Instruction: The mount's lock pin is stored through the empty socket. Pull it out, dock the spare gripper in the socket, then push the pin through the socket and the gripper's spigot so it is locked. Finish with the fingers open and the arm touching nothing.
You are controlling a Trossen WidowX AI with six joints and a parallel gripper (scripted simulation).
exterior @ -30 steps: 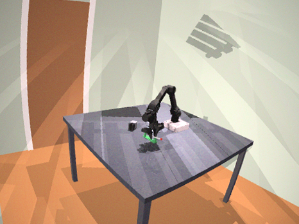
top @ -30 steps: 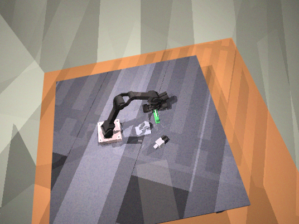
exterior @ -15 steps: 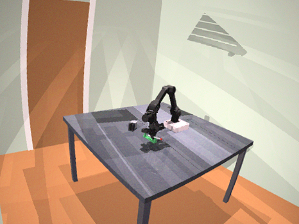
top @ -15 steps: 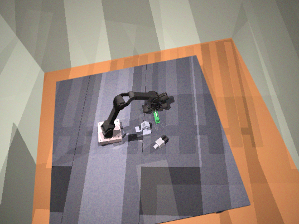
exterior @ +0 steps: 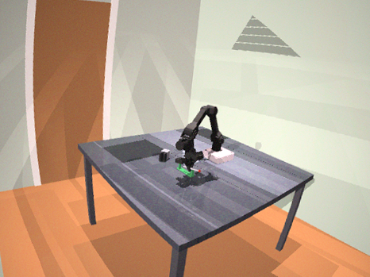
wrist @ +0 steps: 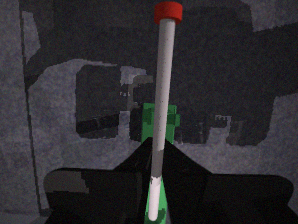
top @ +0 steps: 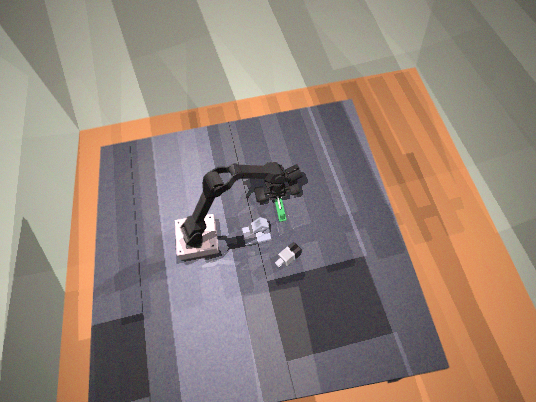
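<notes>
Jaws clenched on the lock pin, gripping its pale shaft. The gripper points down at the table, its two dark fingers drawn close on either side of the shaft.

Pin runs lengthwise above the green holder. In the wrist view the red head stands out beyond the holder's far end; the plain end lies toward the near edge of the frame, over more green. (Whether the shaft still touches the holder, I cannot tell from these angles.)

Spare gripper, a pale body with a dark end, lies on the table well apart from the arm's fingers. It is undocked. Between it and the pinkish-white base sits a cluster of pale blocks, near the spare's pale end. (Too small from above to make out a socket hole.)

Arm rises from its base, bends at a high elbow and comes down over the holder. Its dark shadow falls on the table beside the green piece. Brown door in a white frame stands behind, in the exterior view.
</notes>
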